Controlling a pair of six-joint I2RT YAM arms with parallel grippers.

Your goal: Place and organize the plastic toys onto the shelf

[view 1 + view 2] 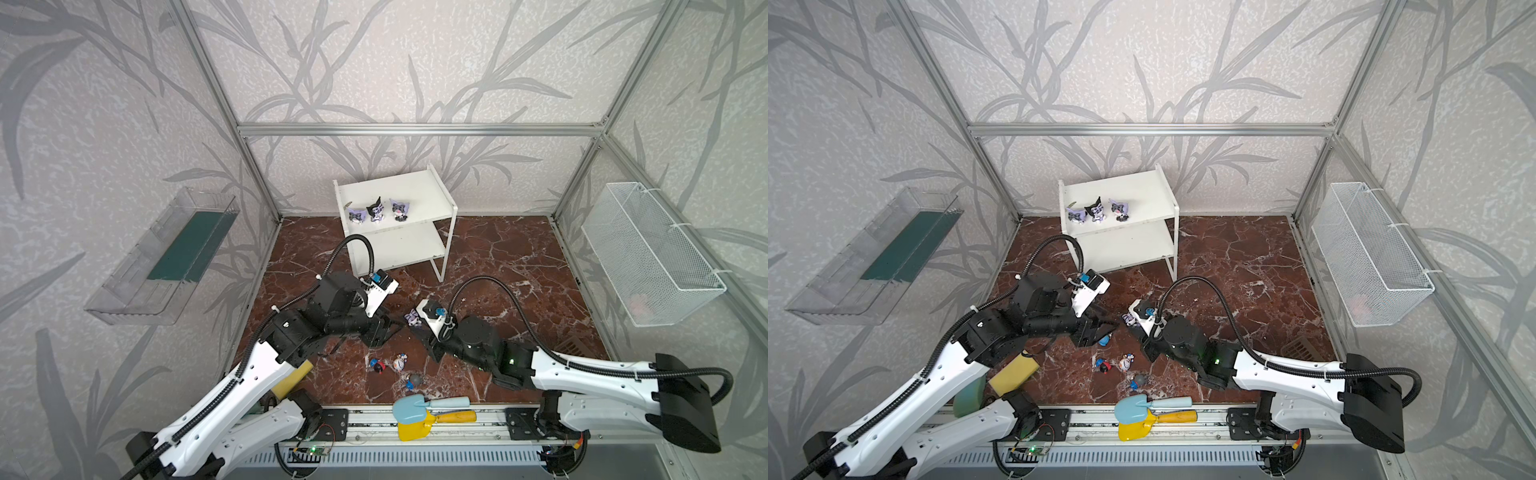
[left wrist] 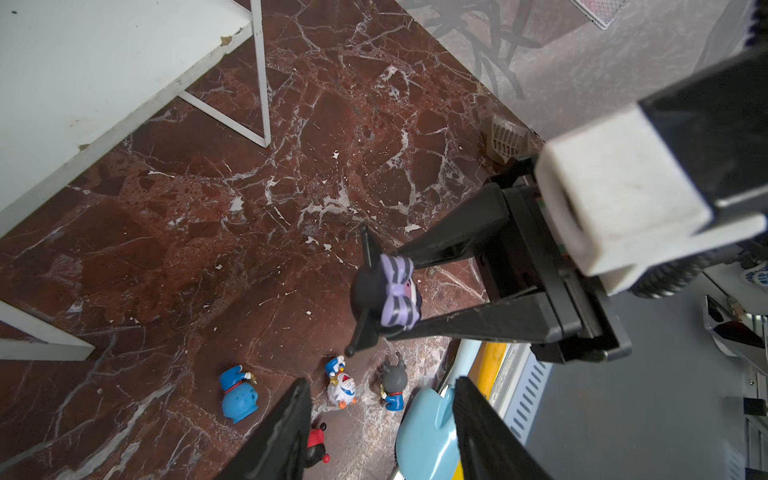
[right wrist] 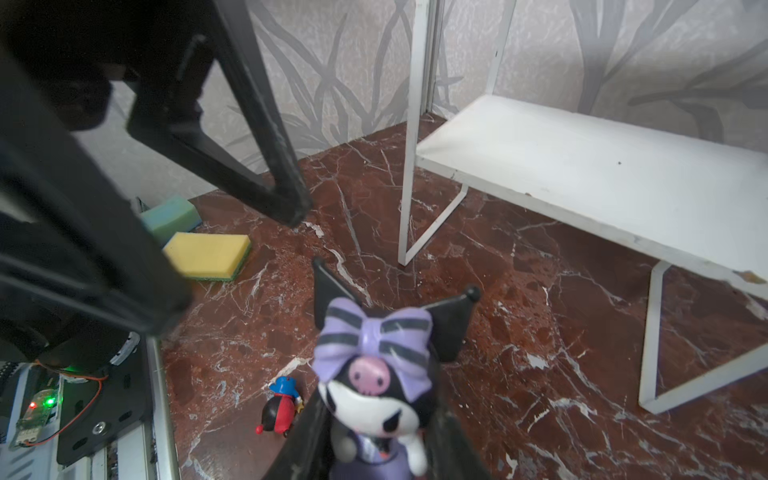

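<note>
My right gripper [image 3: 376, 419] is shut on a purple, black and white figurine [image 3: 374, 374] and holds it above the floor; the same toy [image 1: 412, 318] shows in both top views. My left gripper [image 2: 381, 399] is open with nothing between its fingers, close to the left of that figurine [image 2: 374, 291]. Below it on the floor lie a blue toy [image 2: 237, 399], a white one [image 2: 341, 384], a grey one [image 2: 393, 384] and a red and black one [image 2: 318, 444]. The white shelf [image 1: 399, 187] carries three purple figurines [image 1: 376, 211] in a row on its top board.
A blue shovel [image 1: 411, 409] and a yellow shovel [image 1: 415, 430] lie on the front rail. A yellow sponge [image 1: 1013, 374] and a green sponge [image 3: 170, 216] sit under the left arm. A wire basket [image 1: 652, 253] hangs on the right wall, a clear tray [image 1: 162, 257] on the left wall.
</note>
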